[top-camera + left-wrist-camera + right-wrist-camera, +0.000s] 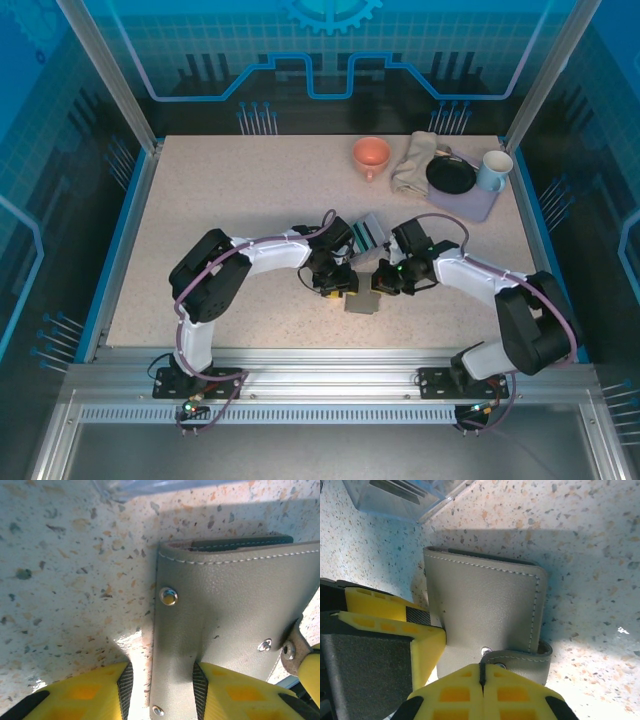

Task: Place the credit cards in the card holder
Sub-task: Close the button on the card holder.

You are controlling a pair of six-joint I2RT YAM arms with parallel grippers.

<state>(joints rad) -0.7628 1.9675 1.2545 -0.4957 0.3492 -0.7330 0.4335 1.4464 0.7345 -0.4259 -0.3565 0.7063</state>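
Note:
The card holder [362,302] [235,605] [485,605] is a grey leather wallet lying shut and flat on the speckled table in front of both arms. My left gripper [338,283] [161,680] stands open astride its snap-studded side edge, and bare table shows beside the left pad. My right gripper [383,281] [481,669] is shut on the tip of the holder's strap [530,655], which curls up from the right side. The credit cards [370,232], teal and dark, stand in a clear box just beyond the holder.
The clear box [405,497] sits close behind the grippers. At the back right are an orange cup [371,153], a beige cloth [413,163], a black plate [450,176] on a lavender tray [478,208] and a pale blue mug [493,170]. Blue rails edge the table.

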